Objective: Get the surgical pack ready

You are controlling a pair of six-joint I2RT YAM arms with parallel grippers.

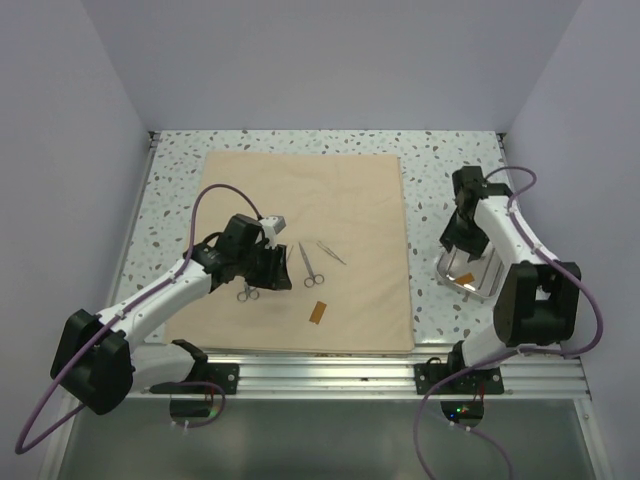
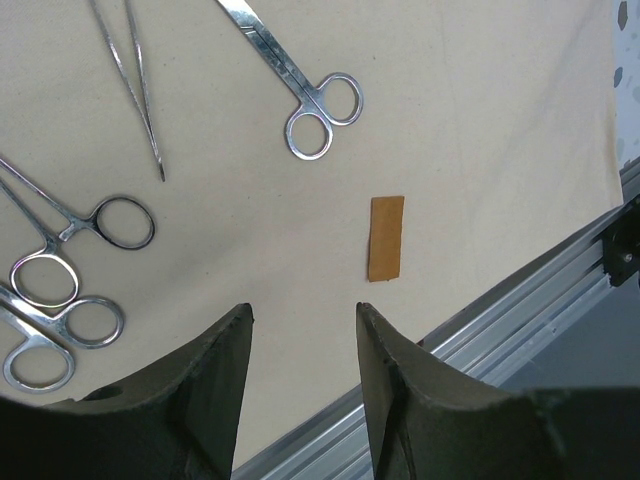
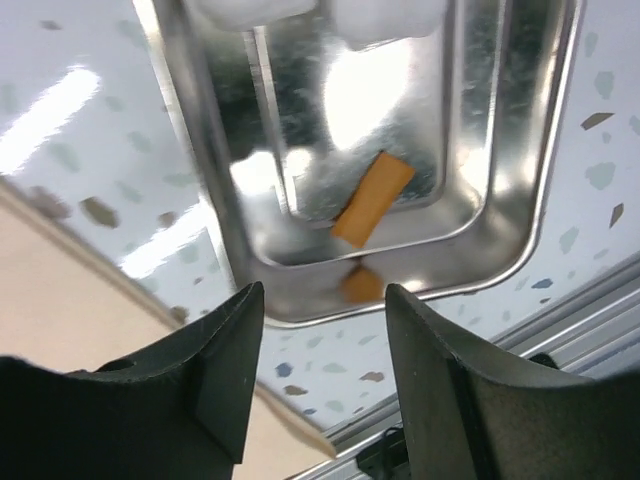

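Lying flat on the speckled tabletop (image 1: 440, 170), the cloth (image 1: 350, 200) fills the middle of the top view. The left jaws hang over its near left part. Just to their right on the cloth lie scissors (image 1: 308, 265) and tweezers (image 1: 332, 252), with an orange strip (image 1: 318, 312) nearer the arm bases. The right jaws hang over a steel tray (image 1: 470, 272) that sits on the tabletop beside the cloth's right edge, apart from it.

In the left wrist view the left jaws stand open with nothing between them. The cloth (image 2: 480, 120) spreads beneath and ahead of them. The orange strip (image 2: 386, 238) lies just ahead of the right-hand finger, the scissors (image 2: 300, 85) farther ahead, the tweezers (image 2: 135, 90) ahead to the left, and two more ring-handled tools (image 2: 70, 250) lie beside the left-hand finger.

In the right wrist view the right jaws are parted and empty, above the tray's near rim (image 3: 520, 200). A second strip (image 3: 372, 198) lies inside the tray, ahead of the gap. A corner of the cloth (image 3: 60, 290) shows to the left of the jaws.
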